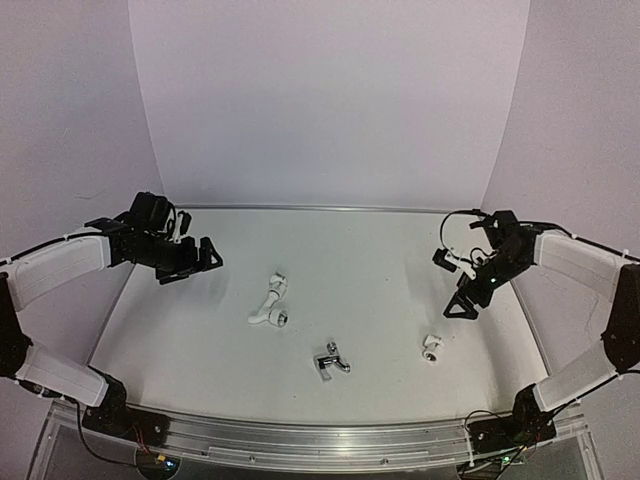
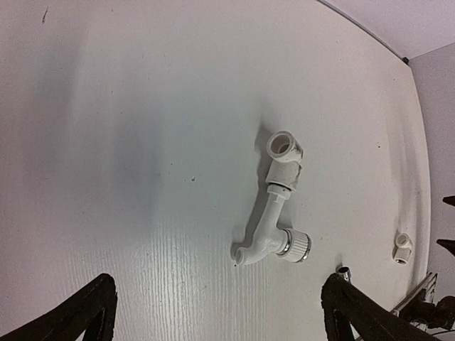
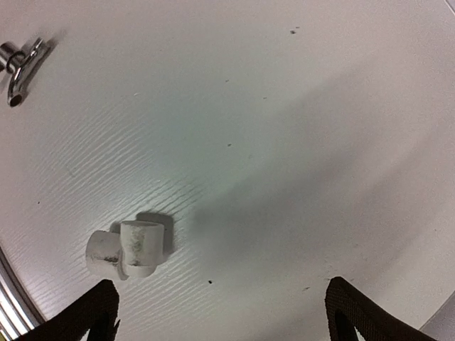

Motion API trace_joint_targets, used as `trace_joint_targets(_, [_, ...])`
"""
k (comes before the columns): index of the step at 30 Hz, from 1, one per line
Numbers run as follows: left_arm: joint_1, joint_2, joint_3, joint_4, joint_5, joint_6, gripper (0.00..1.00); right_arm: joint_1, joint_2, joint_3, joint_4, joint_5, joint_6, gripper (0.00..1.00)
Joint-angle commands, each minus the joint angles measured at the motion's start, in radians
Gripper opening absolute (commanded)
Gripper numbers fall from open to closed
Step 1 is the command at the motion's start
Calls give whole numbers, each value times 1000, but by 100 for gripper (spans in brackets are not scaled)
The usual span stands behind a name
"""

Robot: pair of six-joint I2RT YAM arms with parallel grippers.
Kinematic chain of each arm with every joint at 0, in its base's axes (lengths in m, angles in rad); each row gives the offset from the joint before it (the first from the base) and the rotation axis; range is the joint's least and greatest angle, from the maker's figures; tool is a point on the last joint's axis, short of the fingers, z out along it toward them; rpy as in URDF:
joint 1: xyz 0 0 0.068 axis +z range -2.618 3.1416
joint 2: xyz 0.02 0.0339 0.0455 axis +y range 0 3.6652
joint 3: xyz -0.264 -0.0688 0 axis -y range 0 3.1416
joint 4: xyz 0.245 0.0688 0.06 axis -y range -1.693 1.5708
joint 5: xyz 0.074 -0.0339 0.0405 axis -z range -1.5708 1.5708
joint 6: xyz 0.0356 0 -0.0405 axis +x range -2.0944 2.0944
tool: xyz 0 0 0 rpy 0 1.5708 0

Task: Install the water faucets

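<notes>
A white plastic faucet (image 1: 269,305) with an elbow fitting screwed on its far end lies mid-table; it also shows in the left wrist view (image 2: 276,213). A small chrome faucet (image 1: 331,362) lies nearer the front, seen too in the right wrist view (image 3: 20,64). A loose white elbow fitting (image 1: 432,347) lies at the right front and shows in the right wrist view (image 3: 128,249). My left gripper (image 1: 200,257) is open and empty, held above the table left of the white faucet. My right gripper (image 1: 470,300) is open and empty, above and right of the elbow fitting.
The white table (image 1: 370,270) has a raised rim at the sides and a metal rail (image 1: 320,440) along the front edge. A white backdrop wall stands behind it.
</notes>
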Motion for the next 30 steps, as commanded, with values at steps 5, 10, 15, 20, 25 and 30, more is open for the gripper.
trace_joint_targets(5, [-10, -10, 68, 7, 35, 13, 100, 161, 56, -73, -79, 76, -76, 98])
trace_joint_targets(10, [-12, -21, 71, 10, 40, 10, 100, 226, 97, -117, 21, 155, -10, 98])
trace_joint_targets(15, [-12, -34, 73, 10, 31, 10, 100, 242, 177, -103, 61, 184, 6, 95])
trace_joint_targets(20, [-12, -24, 76, 6, 26, 11, 100, 243, 252, -39, 108, 182, 60, 81])
trace_joint_targets(25, [-12, -16, 86, 14, 45, 7, 100, 242, 306, 5, 123, 205, 61, 64])
trace_joint_targets(30, [-12, -7, 100, 64, 129, -23, 100, 243, 287, 82, 127, 178, 54, 54])
